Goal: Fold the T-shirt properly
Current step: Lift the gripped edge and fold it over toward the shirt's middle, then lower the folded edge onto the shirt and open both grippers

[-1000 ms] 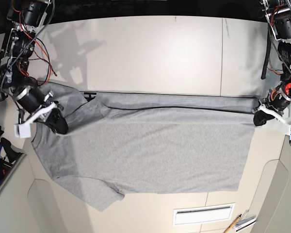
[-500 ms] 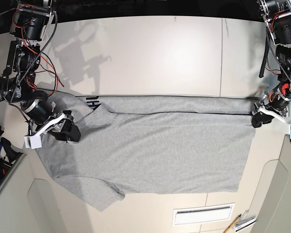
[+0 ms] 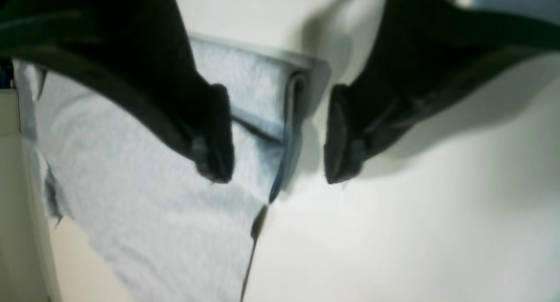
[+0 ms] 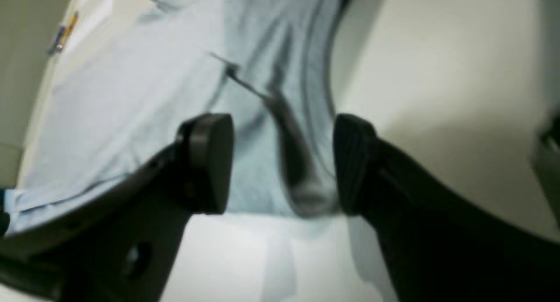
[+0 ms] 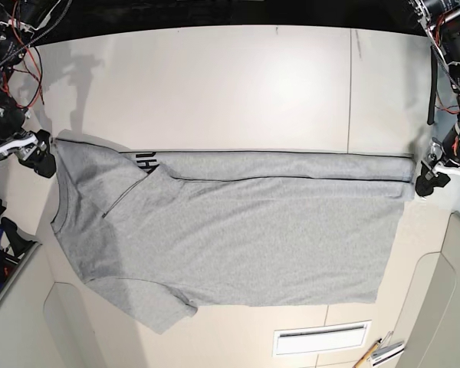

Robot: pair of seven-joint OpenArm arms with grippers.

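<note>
The light grey T-shirt (image 5: 245, 230) lies flat across the table, neck to the left, hem to the right. Its far long edge is folded over, and black lettering (image 5: 145, 161) shows at the fold. My left gripper (image 5: 428, 184) is open just off the hem's far right corner. In the left wrist view this gripper (image 3: 275, 162) straddles the folded corner (image 3: 297, 114) without closing on it. My right gripper (image 5: 42, 153) is open at the shirt's far left edge by the sleeve. In the right wrist view it (image 4: 280, 162) is empty, with the shirt (image 4: 131, 96) beyond.
A white slotted panel (image 5: 322, 337) and a pencil with small tools (image 5: 379, 351) lie near the front edge. A seam (image 5: 349, 84) runs down the table on the right. Raised beige panels stand at the front left (image 5: 15, 322) and right (image 5: 445, 307).
My right gripper has let go, lifted off the shoulder area and drawn back left past the shirt's edge. My left gripper has opened and shifted slightly right off the hem corner.
</note>
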